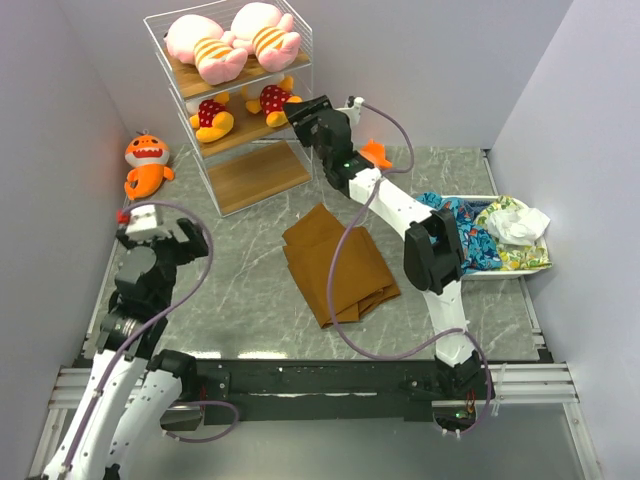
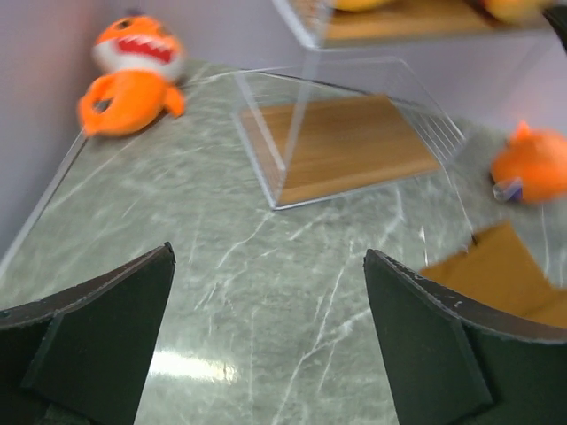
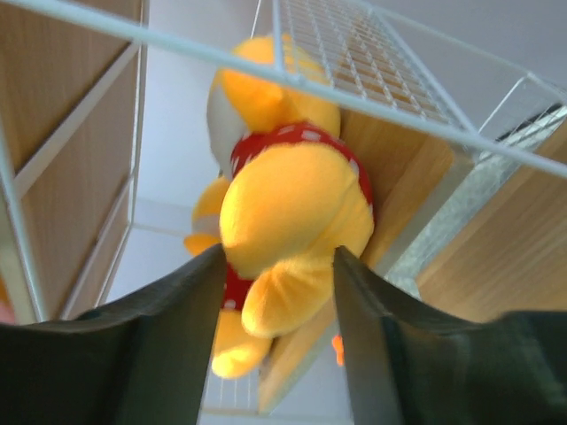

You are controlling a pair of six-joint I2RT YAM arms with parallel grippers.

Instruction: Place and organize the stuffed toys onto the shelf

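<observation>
The shelf [image 1: 250, 178] stands at the back left. Two pink striped stuffed toys [image 1: 205, 50] [image 1: 265, 35] lie on its top board, and two yellow ones in red dotted outfits [image 1: 212, 118] [image 1: 273, 100] on the middle board. My right gripper [image 1: 297, 105] reaches into the middle level, open. Its jaws stand on either side of the right yellow toy [image 3: 292, 204], which rests on the board [image 3: 416, 168]. One orange shark [image 1: 147, 163] [image 2: 128, 75] lies left of the shelf, another [image 1: 376, 154] [image 2: 532, 164] behind the right arm. My left gripper [image 1: 157, 225] [image 2: 270, 266] hovers wide open and empty over the table.
A folded brown cloth [image 1: 335, 265] [image 2: 505, 274] lies mid-table. A white tray [image 1: 535, 265] holding colourful fabric sits at the right. The shelf's bottom board [image 2: 354, 146] is bare. Walls close in on both sides.
</observation>
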